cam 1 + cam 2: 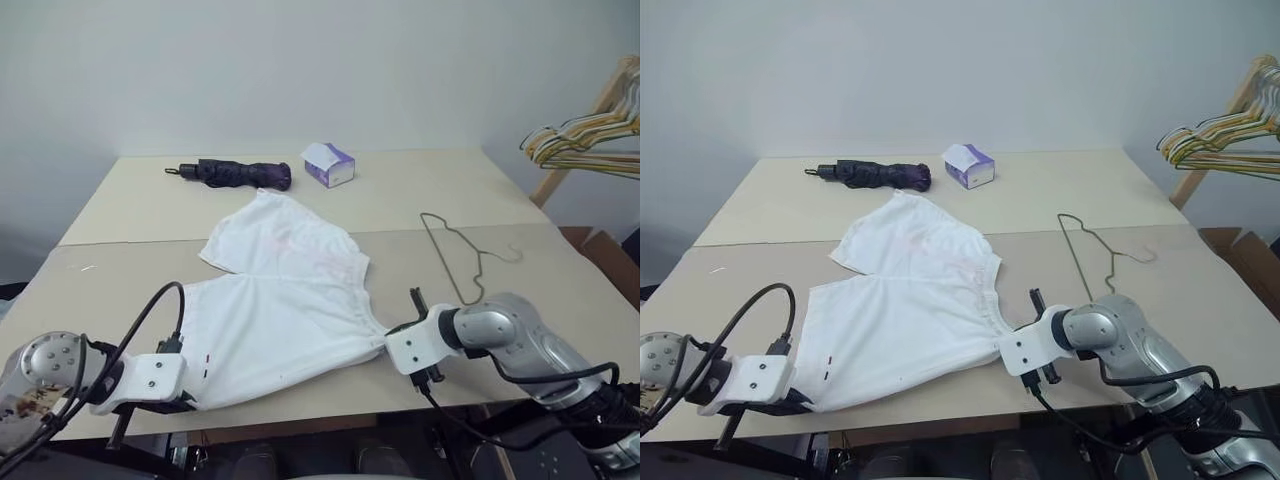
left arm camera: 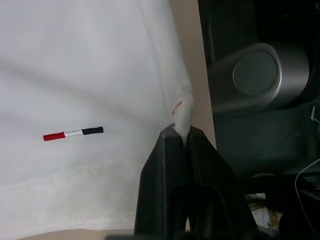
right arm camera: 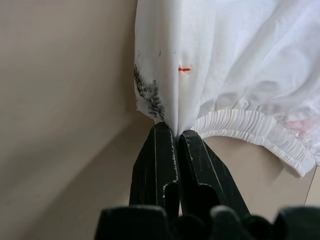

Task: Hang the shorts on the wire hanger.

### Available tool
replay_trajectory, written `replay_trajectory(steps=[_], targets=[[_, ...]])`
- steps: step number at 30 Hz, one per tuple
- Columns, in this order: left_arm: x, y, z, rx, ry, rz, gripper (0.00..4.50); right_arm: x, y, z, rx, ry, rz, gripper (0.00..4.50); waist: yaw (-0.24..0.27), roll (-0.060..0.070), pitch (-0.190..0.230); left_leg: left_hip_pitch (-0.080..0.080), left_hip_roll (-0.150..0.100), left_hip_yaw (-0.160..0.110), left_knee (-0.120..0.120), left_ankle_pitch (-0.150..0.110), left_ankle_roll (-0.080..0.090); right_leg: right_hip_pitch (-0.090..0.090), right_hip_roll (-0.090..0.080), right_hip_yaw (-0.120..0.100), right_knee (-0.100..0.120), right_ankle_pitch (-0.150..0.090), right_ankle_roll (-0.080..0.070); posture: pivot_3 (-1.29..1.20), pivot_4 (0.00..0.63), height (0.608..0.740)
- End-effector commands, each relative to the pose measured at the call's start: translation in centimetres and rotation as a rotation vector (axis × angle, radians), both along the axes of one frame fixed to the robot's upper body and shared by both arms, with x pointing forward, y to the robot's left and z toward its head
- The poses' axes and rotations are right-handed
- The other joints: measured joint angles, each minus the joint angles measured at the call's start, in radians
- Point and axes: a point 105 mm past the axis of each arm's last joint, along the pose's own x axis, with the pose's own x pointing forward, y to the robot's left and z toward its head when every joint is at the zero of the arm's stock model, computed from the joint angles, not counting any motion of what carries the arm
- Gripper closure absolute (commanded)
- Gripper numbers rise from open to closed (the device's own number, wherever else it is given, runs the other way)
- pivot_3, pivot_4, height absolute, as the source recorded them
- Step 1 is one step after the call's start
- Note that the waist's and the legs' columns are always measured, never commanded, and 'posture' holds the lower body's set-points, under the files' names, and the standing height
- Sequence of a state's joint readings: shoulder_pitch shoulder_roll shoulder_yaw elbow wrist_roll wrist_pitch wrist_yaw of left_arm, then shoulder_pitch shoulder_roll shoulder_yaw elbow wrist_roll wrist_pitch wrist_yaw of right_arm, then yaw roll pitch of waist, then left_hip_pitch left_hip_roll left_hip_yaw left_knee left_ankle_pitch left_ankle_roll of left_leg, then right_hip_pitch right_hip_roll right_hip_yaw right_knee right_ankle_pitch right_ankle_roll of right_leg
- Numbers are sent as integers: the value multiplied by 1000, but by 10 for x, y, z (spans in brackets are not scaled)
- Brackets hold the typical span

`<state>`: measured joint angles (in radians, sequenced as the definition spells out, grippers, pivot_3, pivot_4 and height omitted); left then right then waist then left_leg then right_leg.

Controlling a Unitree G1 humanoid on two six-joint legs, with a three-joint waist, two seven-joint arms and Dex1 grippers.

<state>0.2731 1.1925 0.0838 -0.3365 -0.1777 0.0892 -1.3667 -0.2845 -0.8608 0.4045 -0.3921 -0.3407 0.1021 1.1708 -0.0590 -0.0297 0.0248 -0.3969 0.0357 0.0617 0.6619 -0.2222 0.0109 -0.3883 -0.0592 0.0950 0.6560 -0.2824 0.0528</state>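
Note:
The white shorts (image 1: pixel 280 300) lie spread across the middle of the table, one leg toward the back and one toward the front left. My left gripper (image 2: pixel 182 134) is shut on the shorts' front-left hem corner, near a small red, white and black mark (image 2: pixel 72 134). My right gripper (image 3: pixel 177 131) is shut on bunched cloth at the end of the gathered waistband (image 3: pixel 250 127), on the shorts' right side (image 1: pixel 375 330). The wire hanger (image 1: pixel 455 250) lies flat on the table to the right of the shorts, apart from both grippers.
A folded dark purple umbrella (image 1: pixel 235 173) and a purple-and-white tissue box (image 1: pixel 328 163) sit at the back of the table (image 1: pixel 560 290). A bunch of coloured hangers (image 1: pixel 590 135) hangs on a wooden rack at the far right. The front table edge (image 1: pixel 330 400) runs just under both wrists.

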Motion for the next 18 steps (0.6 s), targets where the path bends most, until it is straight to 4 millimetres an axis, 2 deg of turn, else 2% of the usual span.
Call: replay_trajectory(steps=[1, 4, 7, 11, 13, 18], targets=[[7, -2, 9, -3, -45, -38, 3814, -3, -9, 10, -13, 9, -27, 3344, 6, 0, 0, 0, 0, 0, 0, 0, 0, 0, 0, 0, 0, 0, 0, -31, 0, 740], [9, -3, 11, -11, -49, -49, 2919, -8, -15, 14, -3, 42, -40, 2382, 13, 0, 0, -1, 0, 0, 0, 0, 0, 0, 0, 0, 0, 0, 0, -36, 0, 740], [10, -3, 13, -7, -40, -58, 1967, -10, -19, 29, 139, 113, -130, 1368, 13, 0, 0, 0, 0, 1, 0, 0, 0, 0, 0, 0, 0, 0, 0, -37, 0, 740], [19, -17, 30, -167, -64, -31, 660, 18, -33, 58, 374, 81, -395, 7, 13, -1, 0, -1, 0, 1, 0, 0, 0, 1, 0, 0, 0, 0, 0, -55, 0, 740], [32, -35, 48, -353, -105, 18, 22, 38, -46, 68, 488, 55, -550, 0, 13, 0, 0, 0, 0, 1, 0, 0, 0, 0, 0, 0, 0, 0, 0, -60, 0, 740], [59, -66, 72, -580, -218, 59, 22, 86, -84, 74, 696, 14, -969, 0, 12, -2, -1, -2, -1, 0, 0, 0, 0, 1, 0, 1, 1, 0, 0, -73, 0, 740]])
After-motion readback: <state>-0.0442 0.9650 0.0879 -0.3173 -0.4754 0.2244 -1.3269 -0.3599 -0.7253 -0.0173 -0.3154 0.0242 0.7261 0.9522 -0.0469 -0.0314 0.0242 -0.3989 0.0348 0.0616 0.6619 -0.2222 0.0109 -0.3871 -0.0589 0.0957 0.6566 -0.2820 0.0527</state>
